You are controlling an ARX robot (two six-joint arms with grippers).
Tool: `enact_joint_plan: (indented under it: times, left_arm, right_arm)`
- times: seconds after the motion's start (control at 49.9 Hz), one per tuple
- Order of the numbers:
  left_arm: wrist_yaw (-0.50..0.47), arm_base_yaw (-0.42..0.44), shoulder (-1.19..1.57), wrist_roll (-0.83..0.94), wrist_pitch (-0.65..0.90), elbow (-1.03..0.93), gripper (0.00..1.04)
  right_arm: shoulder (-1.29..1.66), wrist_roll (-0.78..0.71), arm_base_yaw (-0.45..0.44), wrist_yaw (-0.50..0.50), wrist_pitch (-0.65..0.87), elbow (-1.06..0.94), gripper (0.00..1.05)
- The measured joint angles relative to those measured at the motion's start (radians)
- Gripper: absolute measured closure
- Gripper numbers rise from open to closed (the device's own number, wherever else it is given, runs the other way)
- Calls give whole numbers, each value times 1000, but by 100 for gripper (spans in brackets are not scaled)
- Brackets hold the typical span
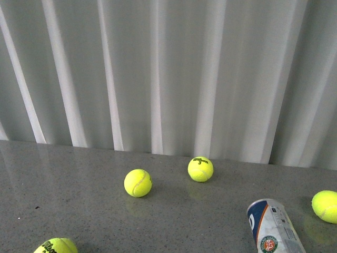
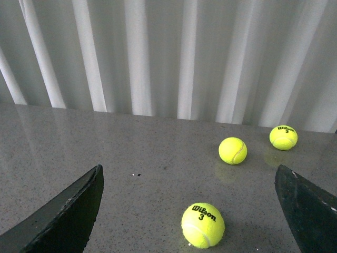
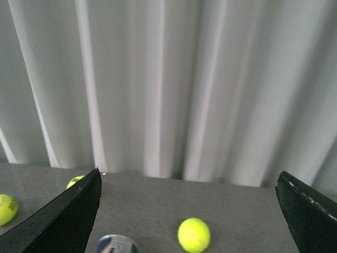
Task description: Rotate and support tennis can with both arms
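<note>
The tennis can (image 1: 275, 227) lies on its side on the grey table at the front view's lower right, with its blue-and-white label and round emblem facing up. Neither arm shows in that view. In the right wrist view only the can's rim end (image 3: 117, 244) shows at the picture's edge, close to one black finger (image 3: 63, 216). My right gripper (image 3: 188, 172) is open, above and apart from the can. My left gripper (image 2: 189, 167) is also open and holds nothing; its fingers (image 2: 63, 216) stand wide on either side of a yellow ball (image 2: 202, 225).
Yellow tennis balls lie scattered on the table (image 1: 79, 200): two mid-table (image 1: 138, 183) (image 1: 200, 169), one right of the can (image 1: 325, 206), one at the front left (image 1: 55, 246). A white pleated curtain (image 1: 168, 74) closes off the table's far edge.
</note>
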Motion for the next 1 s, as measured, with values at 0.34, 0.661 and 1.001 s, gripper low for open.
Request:
enact_joint_plan:
  times: [0.34,0.661,1.001]
  left_arm:
    - [0,0,0,0,0,0,7]
    - [0,0,0,0,0,0,7]
    - [0,0,0,0,-1,0,7]
  right_arm:
    - [924,262,24,-107,-406,608,7]
    - [1118,335,103,-179,-414,555,7]
    - [1213,339,105,-184,-354,524,7]
